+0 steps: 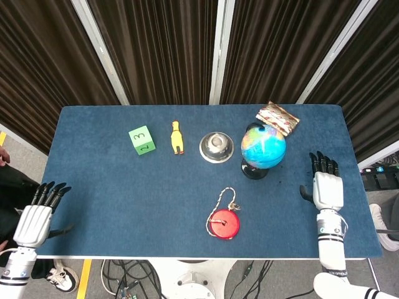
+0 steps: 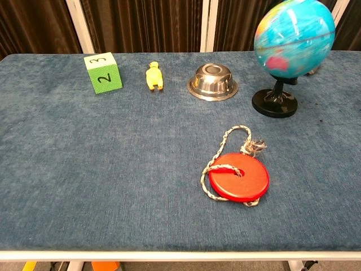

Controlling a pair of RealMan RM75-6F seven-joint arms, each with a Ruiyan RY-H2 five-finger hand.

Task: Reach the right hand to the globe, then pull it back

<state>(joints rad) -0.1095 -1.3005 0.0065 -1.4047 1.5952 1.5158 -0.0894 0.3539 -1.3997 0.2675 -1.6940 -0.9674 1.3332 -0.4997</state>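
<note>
The small blue globe (image 1: 264,147) stands upright on its black stand at the back right of the table; the chest view shows the globe (image 2: 294,38) with its map blurred, as if spinning. My right hand (image 1: 326,184) lies over the table's right side, well to the right of the globe and apart from it, fingers spread and holding nothing. It does not show in the chest view. My left hand (image 1: 37,213) hovers off the table's front left corner, fingers apart and empty.
A green number cube (image 1: 142,139), a yellow toy figure (image 1: 177,137) and a metal bowl (image 1: 216,147) line the back of the blue table (image 1: 124,199). A red disc with a rope (image 1: 224,222) lies front centre. A patterned packet (image 1: 277,117) sits behind the globe.
</note>
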